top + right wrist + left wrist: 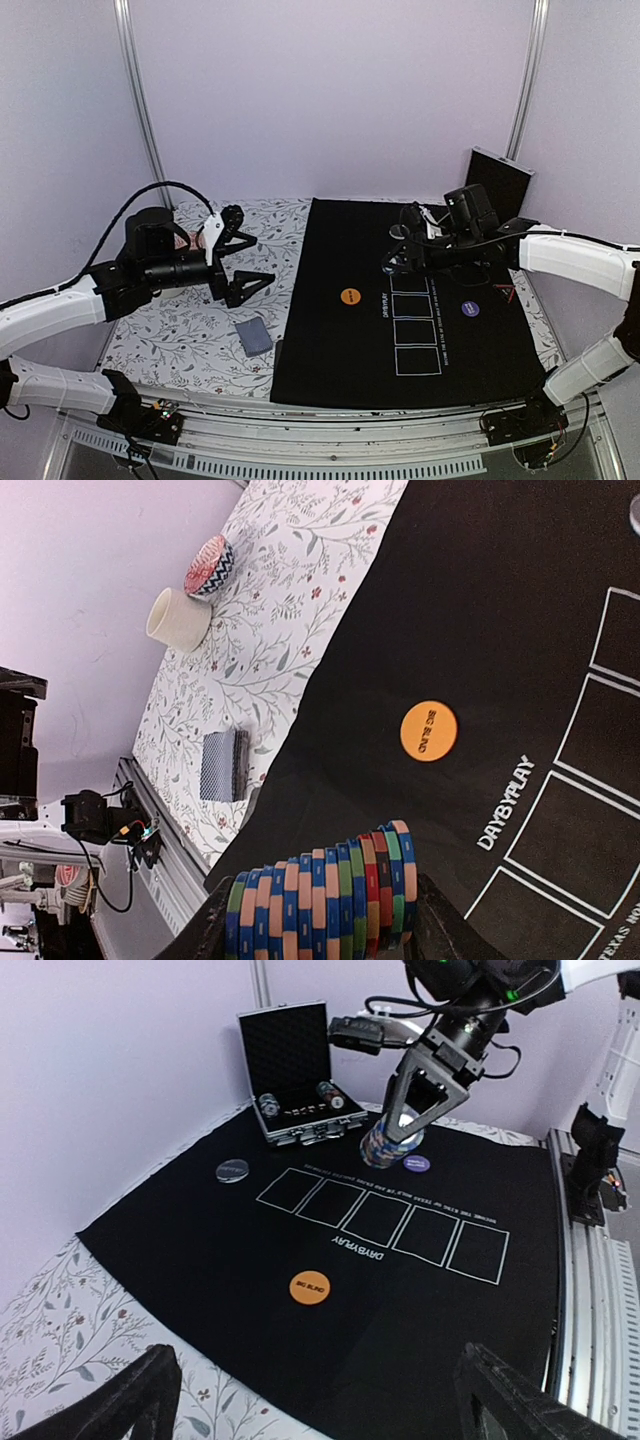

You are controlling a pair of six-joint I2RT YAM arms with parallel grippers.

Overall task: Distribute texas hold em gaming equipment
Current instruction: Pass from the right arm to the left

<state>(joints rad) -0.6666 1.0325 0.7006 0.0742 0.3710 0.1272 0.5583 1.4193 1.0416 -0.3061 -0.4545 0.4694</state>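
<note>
The right gripper (pixel 400 1132) was clamped on a stack of striped poker chips (pixel 320 905), squeezing the column end to end between its fingers at the upper middle of the black mat (pixel 330 360), near the printed card boxes. Whether the stack touched the mat could not be told. The likely trouble was that column buckling: held only by pressure on its ends and tilted, it could bow and spill if the grip eased or the arm jerked. The chips would then scatter over the printed card boxes (pixel 380 1222) or roll toward the open case (pixel 295 1070) in the upper left of the left wrist view. The orange disc (pixel 350 296) lay well apart in the lower middle, and the silver disc (pixel 232 1170) and red triangle (pixel 503 293) sat off to either side. That left bare mat around the boxes for setting chips down. The left gripper (pixel 250 262) hung with fingers wide apart and empty over the flowered cloth (pixel 180 340), near the deck of cards (pixel 254 336), clear of the right arm's path.
</note>
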